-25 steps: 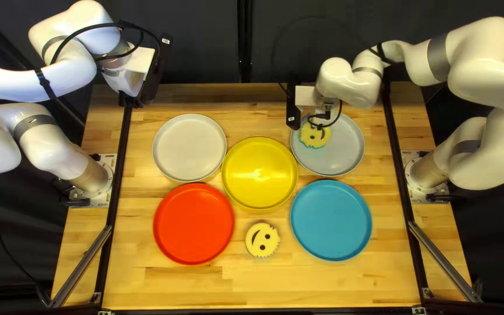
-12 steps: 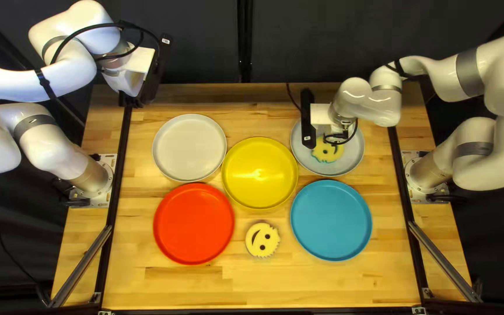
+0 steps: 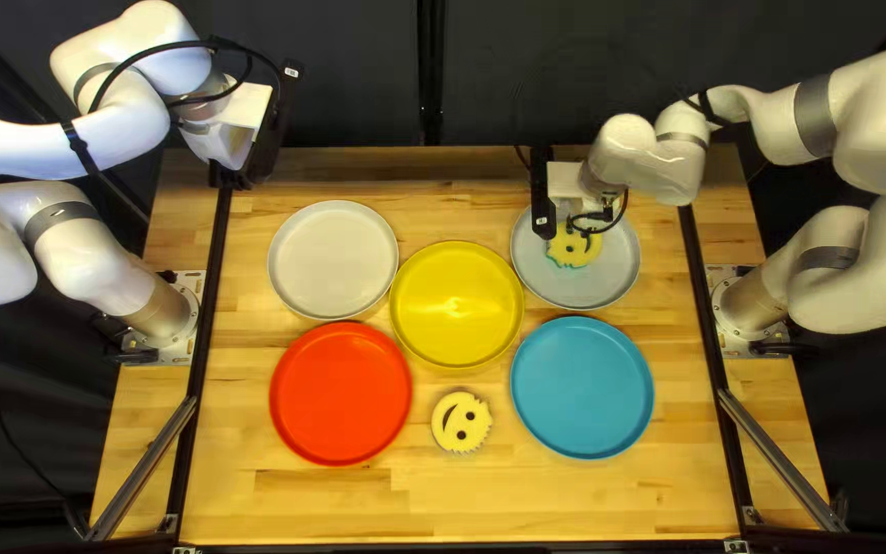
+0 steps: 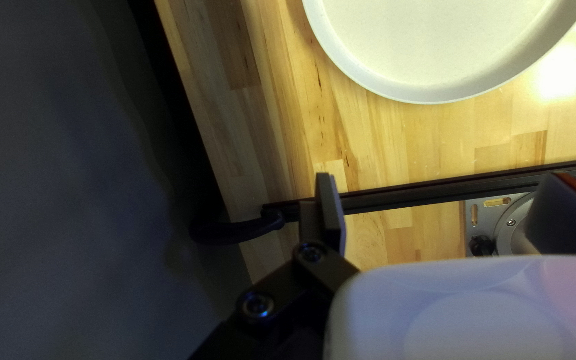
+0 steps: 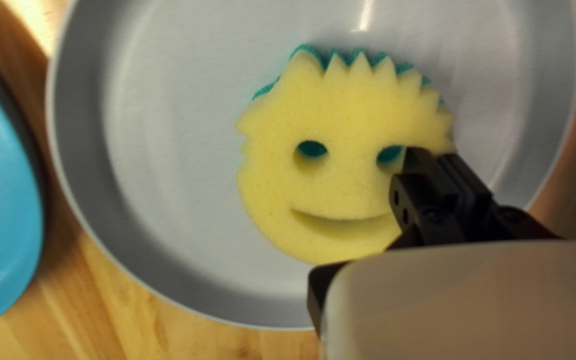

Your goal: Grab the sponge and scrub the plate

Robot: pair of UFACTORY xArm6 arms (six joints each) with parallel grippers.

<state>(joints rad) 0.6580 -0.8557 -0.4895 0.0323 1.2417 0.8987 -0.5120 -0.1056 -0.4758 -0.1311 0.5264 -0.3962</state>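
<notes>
In the top left view my right gripper (image 3: pixel 568 183) is over the grey plate (image 3: pixel 612 269), above the yellow smiley sponge (image 3: pixel 574 244). In the right wrist view my right gripper (image 5: pixel 436 155) is shut on the sponge (image 5: pixel 341 187), pinching it between one eye hole and its edge. The sponge's yellow face is up, its green underside toward the grey plate (image 5: pixel 168 133); whether it presses on the plate is unclear. My left gripper (image 3: pixel 226 139) hangs over the table's far left corner; in the left wrist view my left gripper (image 4: pixel 443 179) is open, holding nothing.
A white plate (image 3: pixel 333 259), a yellow plate (image 3: pixel 456 304), a red plate (image 3: pixel 340 393) and a blue plate (image 3: pixel 581 387) lie around the middle of the table. Another smiley sponge (image 3: pixel 460 422) rests between red and blue.
My right gripper and the held sponge went rightward and toward the near edge over the grey plate, then a little back toward the far edge. The left arm stayed still.
</notes>
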